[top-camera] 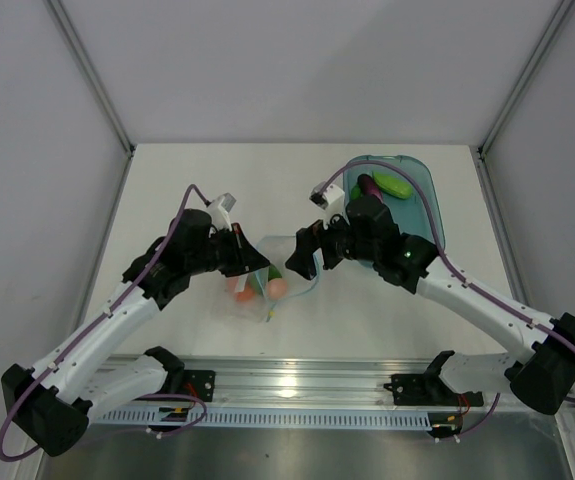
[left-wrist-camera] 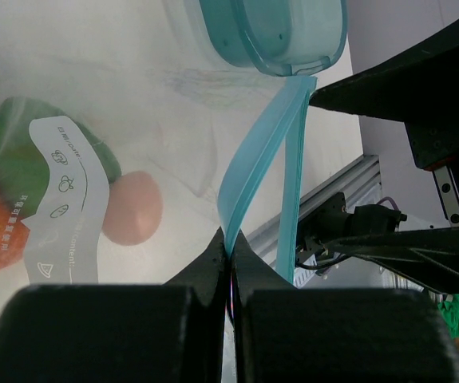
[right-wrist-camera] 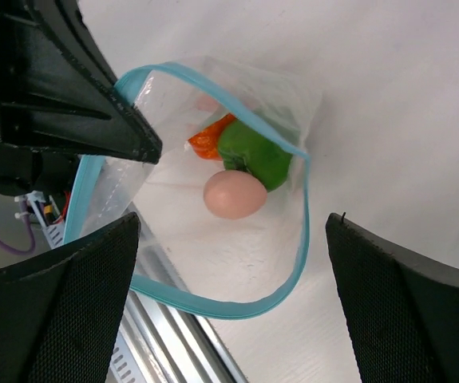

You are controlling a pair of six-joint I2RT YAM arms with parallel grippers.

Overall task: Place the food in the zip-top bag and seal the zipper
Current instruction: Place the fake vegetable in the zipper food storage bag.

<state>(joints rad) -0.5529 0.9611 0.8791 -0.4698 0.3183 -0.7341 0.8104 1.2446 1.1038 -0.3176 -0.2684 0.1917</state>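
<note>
The clear zip-top bag (top-camera: pixel 275 247) lies at the table's middle with its mouth held open. My left gripper (top-camera: pixel 260 266) is shut on the light blue zipper (left-wrist-camera: pixel 257 152), pinching the strip at my fingertips (left-wrist-camera: pixel 213 255). Inside the bag I see an orange piece (right-wrist-camera: pixel 207 137), a green piece (right-wrist-camera: pixel 257 155) and a white-pink round one (right-wrist-camera: pixel 234 194). My right gripper (right-wrist-camera: pixel 233 222) is open and empty just over the bag's mouth, with the zipper loop (right-wrist-camera: pixel 213 307) between its fingers. A dark purple eggplant (top-camera: pixel 368 185) and a green piece (top-camera: pixel 394 185) lie in the blue tray (top-camera: pixel 429 205).
The translucent blue oval tray stands at the back right, behind my right arm. A metal rail (top-camera: pixel 297 385) runs along the table's near edge. The bag's white label patch (left-wrist-camera: pixel 69 199) faces the left wrist camera.
</note>
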